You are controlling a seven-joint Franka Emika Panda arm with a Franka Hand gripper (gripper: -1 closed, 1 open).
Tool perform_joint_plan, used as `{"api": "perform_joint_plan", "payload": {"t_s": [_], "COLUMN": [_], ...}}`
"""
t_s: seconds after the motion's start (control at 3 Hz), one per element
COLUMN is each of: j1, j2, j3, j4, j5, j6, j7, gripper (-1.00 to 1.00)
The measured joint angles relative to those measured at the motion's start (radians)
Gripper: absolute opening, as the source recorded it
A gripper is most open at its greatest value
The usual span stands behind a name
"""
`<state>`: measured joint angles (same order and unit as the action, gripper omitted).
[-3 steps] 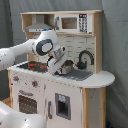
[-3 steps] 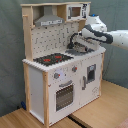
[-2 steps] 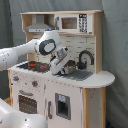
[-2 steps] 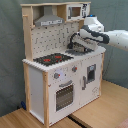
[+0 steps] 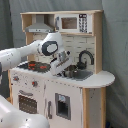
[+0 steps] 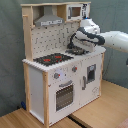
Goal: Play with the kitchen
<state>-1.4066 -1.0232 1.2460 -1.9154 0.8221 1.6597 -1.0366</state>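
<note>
The kitchen [image 5: 70,95] is a tall white and light-wood toy set, seen in both exterior views [image 6: 45,85]. Its black stovetop [image 5: 35,65] with red rings lies beside the grey sink [image 5: 82,75] and the curved black faucet [image 5: 86,56]. Above are the hood [image 5: 40,25] and the microwave shelf [image 5: 70,22]. My white arm reaches in from the first exterior view's left. My gripper [image 5: 64,70] points down at the counter between stovetop and sink, close to the sink's edge. In the second exterior view my gripper [image 6: 75,46] hangs over the sink area, past the stovetop [image 6: 52,59].
The oven door [image 6: 64,95] and knobs [image 6: 56,76] face forward below the stove. The kitchen stands on a wooden tabletop [image 6: 100,115] against a grey curtain [image 5: 115,40]. A white part of the robot [image 5: 20,117] fills the first exterior view's lower left.
My wrist has shifted a little lower and toward the sink; the kitchen itself has not moved.
</note>
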Motion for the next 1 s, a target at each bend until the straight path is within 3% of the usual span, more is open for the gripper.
{"api": "perform_joint_plan", "payload": {"t_s": [0.33,0.67,1.0], "j1": [-0.049,-0.053,-0.077], "j2": [0.000,0.000,0.000], "j3": [0.038,0.040,0.050], "j4": [0.025,0.028,0.050], "j5": [0.003,0.004,0.012], "j6": [-0.009,-0.008,0.001], "j7": [0.023,0.025,0.030], "gripper": [-1.00,1.00,1.00]}}
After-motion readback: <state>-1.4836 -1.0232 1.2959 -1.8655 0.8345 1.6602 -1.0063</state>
